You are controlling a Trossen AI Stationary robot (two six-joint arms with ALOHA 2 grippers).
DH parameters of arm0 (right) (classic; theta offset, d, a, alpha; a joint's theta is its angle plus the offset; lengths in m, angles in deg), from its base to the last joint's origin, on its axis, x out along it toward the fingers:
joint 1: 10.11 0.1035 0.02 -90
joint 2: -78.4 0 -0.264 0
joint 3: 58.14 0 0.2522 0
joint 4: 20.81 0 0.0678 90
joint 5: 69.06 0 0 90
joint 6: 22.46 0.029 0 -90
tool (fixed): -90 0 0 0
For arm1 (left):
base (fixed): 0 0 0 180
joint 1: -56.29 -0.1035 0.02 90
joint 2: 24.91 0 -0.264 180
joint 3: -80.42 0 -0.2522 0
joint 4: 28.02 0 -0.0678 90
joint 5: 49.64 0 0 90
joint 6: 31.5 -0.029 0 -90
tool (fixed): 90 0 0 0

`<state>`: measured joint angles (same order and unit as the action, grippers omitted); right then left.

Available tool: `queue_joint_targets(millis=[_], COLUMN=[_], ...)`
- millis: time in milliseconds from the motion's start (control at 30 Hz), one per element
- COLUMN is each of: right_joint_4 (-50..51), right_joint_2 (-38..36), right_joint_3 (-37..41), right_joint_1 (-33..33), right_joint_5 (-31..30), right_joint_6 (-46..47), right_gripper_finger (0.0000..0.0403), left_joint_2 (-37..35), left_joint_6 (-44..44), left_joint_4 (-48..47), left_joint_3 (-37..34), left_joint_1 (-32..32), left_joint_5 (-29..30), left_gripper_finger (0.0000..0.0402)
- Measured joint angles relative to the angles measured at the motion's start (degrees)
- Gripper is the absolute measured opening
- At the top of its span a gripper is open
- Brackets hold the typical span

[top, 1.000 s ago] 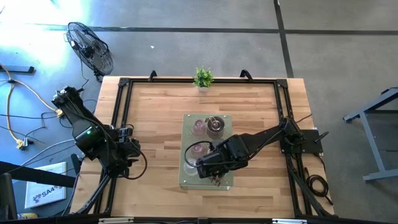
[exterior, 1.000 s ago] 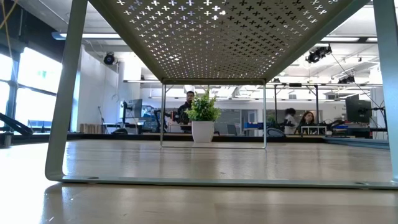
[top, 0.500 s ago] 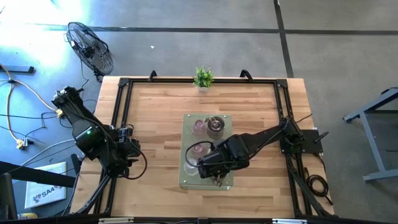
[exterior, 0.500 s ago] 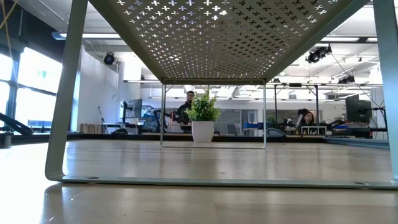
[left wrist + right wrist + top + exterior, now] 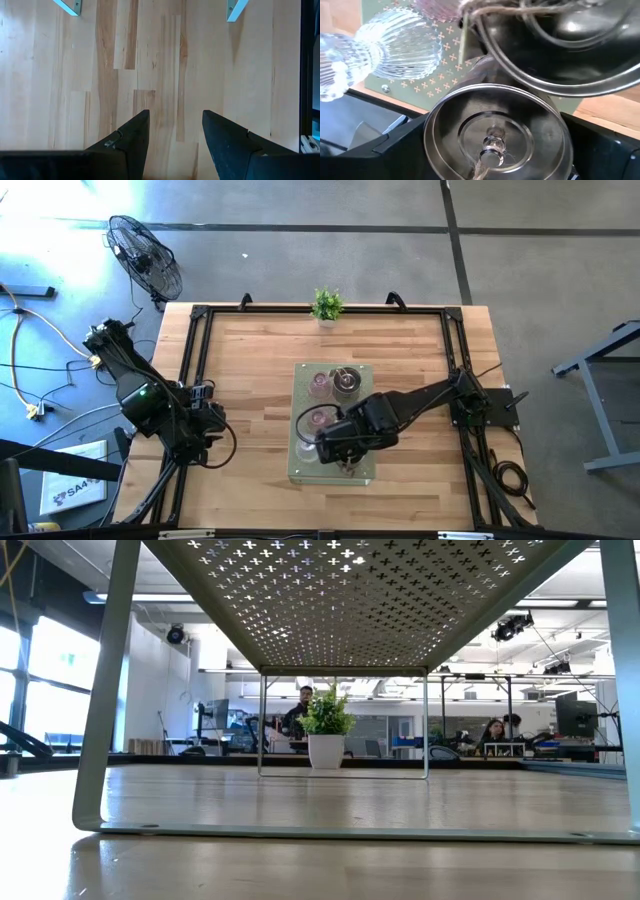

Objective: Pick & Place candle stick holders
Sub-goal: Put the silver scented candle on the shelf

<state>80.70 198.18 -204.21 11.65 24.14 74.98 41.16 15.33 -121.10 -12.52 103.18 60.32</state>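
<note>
A green perforated stand (image 5: 300, 378) sits mid-table with several candle stick holders on it. Two stand at its far end, one pinkish glass (image 5: 319, 385) and one silvery metal (image 5: 346, 382). My right gripper (image 5: 338, 448) hangs over the stand's near half, pointing down, jaws wide. In the right wrist view a silvery round holder (image 5: 495, 125) fills the gap between its fingers. A clear ribbed glass holder (image 5: 395, 45) and a second metal holder with a wire loop and twine (image 5: 570, 45) lie beside it. My left gripper (image 5: 172, 135) is open over bare wood at the table's left. My right gripper has one finger (image 5: 395, 142) on each side of the silvery holder's round wall (image 5: 432, 135) and comes at it from above. Whether the fingers touch the wall I cannot tell.
A small potted plant (image 5: 326, 304) stands at the table's far edge, and it also shows under the stand in the low view (image 5: 327, 730). A black frame (image 5: 195, 350) borders the tabletop. Bare wood (image 5: 250, 370) lies between the stand and my left arm.
</note>
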Motion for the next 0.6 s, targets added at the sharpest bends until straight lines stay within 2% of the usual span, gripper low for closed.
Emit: queue_joint_targets(millis=[600], right_joint_4=[-0.3], right_joint_2=[0.0], right_joint_3=[0.0], right_joint_1=[-0.1], right_joint_5=[0.5], right_joint_6=[0.1], right_gripper_finger=[0.04], left_joint_2=[0.0], left_joint_6=[0.0], left_joint_4=[0.0], left_joint_3=[0.0], left_joint_1=[0.0], left_joint_5=[0.0], left_gripper_finger=[0.0177])
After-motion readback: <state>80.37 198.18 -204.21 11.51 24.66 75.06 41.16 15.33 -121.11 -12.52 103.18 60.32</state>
